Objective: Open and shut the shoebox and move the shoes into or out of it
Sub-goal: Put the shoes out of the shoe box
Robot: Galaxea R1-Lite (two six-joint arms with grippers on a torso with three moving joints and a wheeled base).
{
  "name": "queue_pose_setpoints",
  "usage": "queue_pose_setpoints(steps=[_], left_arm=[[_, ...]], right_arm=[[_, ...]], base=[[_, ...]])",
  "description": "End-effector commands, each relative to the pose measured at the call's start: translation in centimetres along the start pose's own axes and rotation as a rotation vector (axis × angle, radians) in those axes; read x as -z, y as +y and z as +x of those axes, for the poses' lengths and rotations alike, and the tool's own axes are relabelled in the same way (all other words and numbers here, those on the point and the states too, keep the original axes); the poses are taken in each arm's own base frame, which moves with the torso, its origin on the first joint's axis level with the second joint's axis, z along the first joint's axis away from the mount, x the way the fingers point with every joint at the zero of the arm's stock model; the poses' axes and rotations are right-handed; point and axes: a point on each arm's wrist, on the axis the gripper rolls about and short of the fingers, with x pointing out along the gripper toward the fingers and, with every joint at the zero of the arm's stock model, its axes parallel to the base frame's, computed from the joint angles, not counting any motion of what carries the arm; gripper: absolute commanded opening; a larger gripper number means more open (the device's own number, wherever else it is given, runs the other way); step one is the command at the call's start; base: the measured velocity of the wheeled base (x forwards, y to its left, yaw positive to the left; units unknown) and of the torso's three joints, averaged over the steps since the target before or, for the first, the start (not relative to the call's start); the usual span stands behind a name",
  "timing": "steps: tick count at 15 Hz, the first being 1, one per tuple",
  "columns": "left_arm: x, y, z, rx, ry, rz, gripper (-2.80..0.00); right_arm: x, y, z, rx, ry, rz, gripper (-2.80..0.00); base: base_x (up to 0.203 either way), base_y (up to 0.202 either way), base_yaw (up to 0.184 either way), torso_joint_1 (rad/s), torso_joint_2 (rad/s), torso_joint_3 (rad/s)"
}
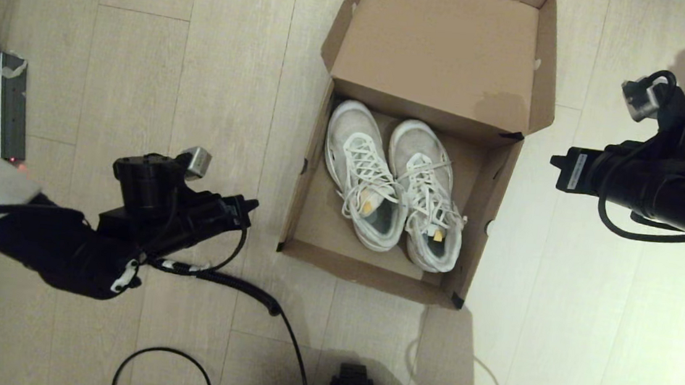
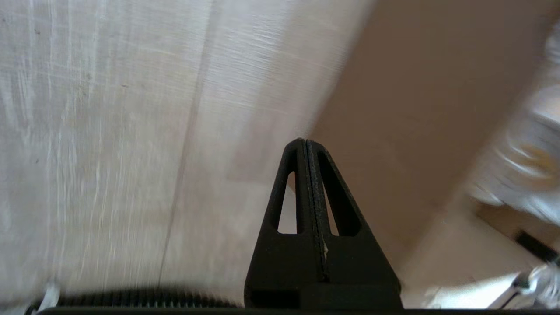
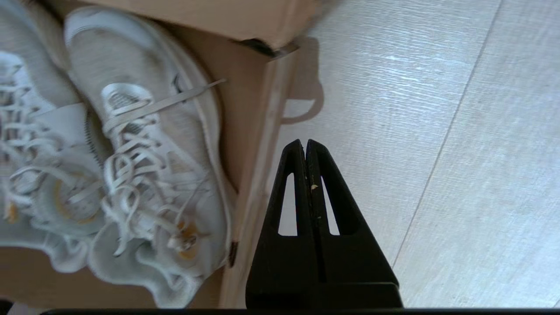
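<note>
Here, a plain brown cardboard shoebox is sitting open on pale wood-grain floor, its hinged lid standing back. Two white mesh lace-up sneakers are lying side by side inside. The left claw and right claw are hovering either side, both pressed closed, gripping nothing.

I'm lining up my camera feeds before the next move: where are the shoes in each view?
Head view: the shoes lie side by side in the open shoebox, mid-frame.
Left wrist view: a blurred white patch at the right edge, probably them.
Right wrist view: filling the left half.
Shared landmark: the shoebox's brown wall.
</note>
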Motion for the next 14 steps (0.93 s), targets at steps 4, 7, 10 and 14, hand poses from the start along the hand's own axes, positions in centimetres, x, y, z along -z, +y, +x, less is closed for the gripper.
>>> queue_pose_setpoints(steps=[4, 7, 10, 14], left_arm=[[0.6, -1.3, 5.2, 0.069, -0.041, -0.142, -2.8], [-1.6, -2.9, 5.8, 0.076, -0.161, -0.132, -2.8], [-2.0, -4.8, 6.2, 0.113, -0.181, -0.127, -2.8], [-0.9, -8.7, 6.6, 0.187, -0.151, -0.123, -2.8]], right_arm=[[0.6, 0.8, -2.8, -0.037, 0.019, -0.009, -2.8], [1.2, 1.1, -4.9, -0.061, 0.024, -0.027, -2.8], [1.7, 1.0, -6.1, -0.07, 0.026, -0.031, -2.8], [2.1, 0.9, -7.2, -0.072, 0.032, -0.035, -2.8]], base=[[0.0, 0.0, 0.0, 0.0, 0.0, 0.0], [0.0, 0.0, 0.0, 0.0, 0.0, 0.0], [0.0, 0.0, 0.0, 0.0, 0.0, 0.0], [0.0, 0.0, 0.0, 0.0, 0.0, 0.0]])
